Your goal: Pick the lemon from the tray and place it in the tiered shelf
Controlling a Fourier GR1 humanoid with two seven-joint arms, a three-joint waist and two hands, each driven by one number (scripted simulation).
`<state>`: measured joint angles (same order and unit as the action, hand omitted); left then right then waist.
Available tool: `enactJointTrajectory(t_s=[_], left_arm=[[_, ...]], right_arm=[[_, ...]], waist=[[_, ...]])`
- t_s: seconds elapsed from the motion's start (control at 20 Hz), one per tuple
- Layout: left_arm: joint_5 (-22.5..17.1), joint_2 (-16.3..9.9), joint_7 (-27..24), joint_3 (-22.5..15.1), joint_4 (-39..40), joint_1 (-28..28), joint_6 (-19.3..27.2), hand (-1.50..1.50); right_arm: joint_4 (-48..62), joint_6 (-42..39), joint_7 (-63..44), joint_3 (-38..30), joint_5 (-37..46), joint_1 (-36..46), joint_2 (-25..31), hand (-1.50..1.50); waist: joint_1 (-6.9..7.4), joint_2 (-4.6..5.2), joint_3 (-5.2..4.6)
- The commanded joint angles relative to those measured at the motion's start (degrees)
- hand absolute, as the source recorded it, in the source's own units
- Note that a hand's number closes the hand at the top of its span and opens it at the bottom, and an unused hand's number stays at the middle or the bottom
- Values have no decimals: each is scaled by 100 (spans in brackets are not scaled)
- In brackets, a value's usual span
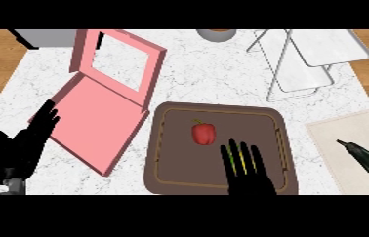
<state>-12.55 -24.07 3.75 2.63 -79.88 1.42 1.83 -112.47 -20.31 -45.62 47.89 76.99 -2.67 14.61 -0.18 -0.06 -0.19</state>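
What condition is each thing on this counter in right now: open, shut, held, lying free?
Pink box: lid open.
Red pepper: lying free on the brown tray, untouched.
Tiered shelf: nothing on it.
Right hand: open, over the tray.
Left hand: open, resting at the view's left edge.

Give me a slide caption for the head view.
Open right hand over brown tray beside red bell pepper; white tiered shelf beyond; left hand resting.
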Motion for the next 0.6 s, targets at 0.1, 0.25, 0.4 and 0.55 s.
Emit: enactJointTrajectory(t_s=[0.1, 0.25, 0.4, 0.55], left_arm=[[205, 137, 270, 19, -262, -29, 126, 0], [282, 189, 276, 39, -495, 232, -18, 0], [355, 311, 357, 45, -376, -93, -7, 0], [280, 239, -81, 298, -246, 283, -396, 0]], right_arm=[[358, -1125, -332, -41, 173, 476, -597, -150], [377, -1399, -266, -205, 199, 686, -787, -150], [760, -895, 267, -712, 22, 684, -425, -150], [783, -639, 339, -728, 180, 403, -202, -150]], waist=[[34, 3, 18], [40, 1, 19], [23, 7, 20], [29, 2, 19]])
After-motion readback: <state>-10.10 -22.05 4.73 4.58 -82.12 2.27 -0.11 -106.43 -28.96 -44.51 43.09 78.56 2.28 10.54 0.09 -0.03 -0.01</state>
